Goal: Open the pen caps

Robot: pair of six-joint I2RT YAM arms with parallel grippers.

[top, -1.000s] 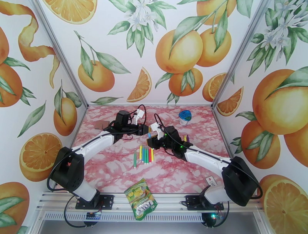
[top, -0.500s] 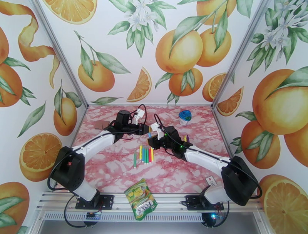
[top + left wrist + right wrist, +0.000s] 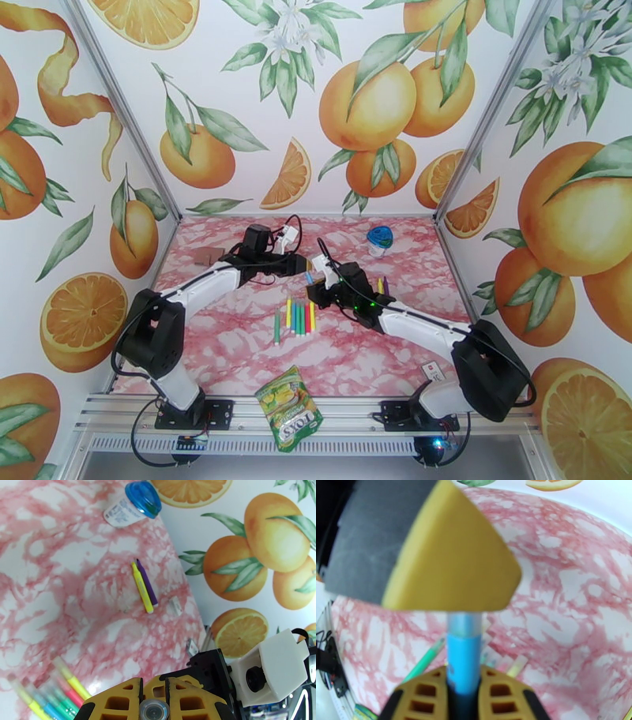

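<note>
Above the desk (image 3: 237, 347), your right jaws clamp the blue pen (image 3: 464, 657) by its barrel and your left jaws pinch its cap (image 3: 464, 624). It looks like light, stiff, slick plastic: hold near the seam, pull straight, don't bend.

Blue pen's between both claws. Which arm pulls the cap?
Left. The left claw grips the cap, in line with the pen; the right claw clamps the pen's body, so it likely serves better as anchor.
</note>
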